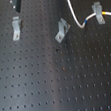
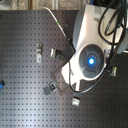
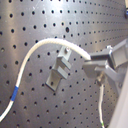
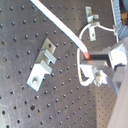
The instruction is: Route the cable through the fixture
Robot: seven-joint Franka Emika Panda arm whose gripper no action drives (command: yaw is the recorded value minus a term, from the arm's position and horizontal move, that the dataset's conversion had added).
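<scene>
The white cable (image 1: 75,17) drops from the top edge of the first exterior view, bends near the board and runs right past a yellow band. The fixture (image 1: 61,31), a leaning silver clip with a forked top, stands just left of that bend, apart from the cable. In the first wrist view the cable (image 3: 47,44) arcs over the fixture (image 3: 58,71) without lying in its fork, and a blue band shows near its far end. My gripper (image 3: 96,67) is shut on the cable. In the second wrist view my gripper (image 4: 98,61) holds the cable (image 4: 60,27) beside the fixture (image 4: 42,63).
On the black perforated board (image 1: 56,86), an upright clip (image 1: 16,27) stands at the first exterior view's left and another clip (image 1: 98,8) at its right, by the cable's banded part. The arm's white body (image 2: 90,50) covers much of the second exterior view, with several small clips around it.
</scene>
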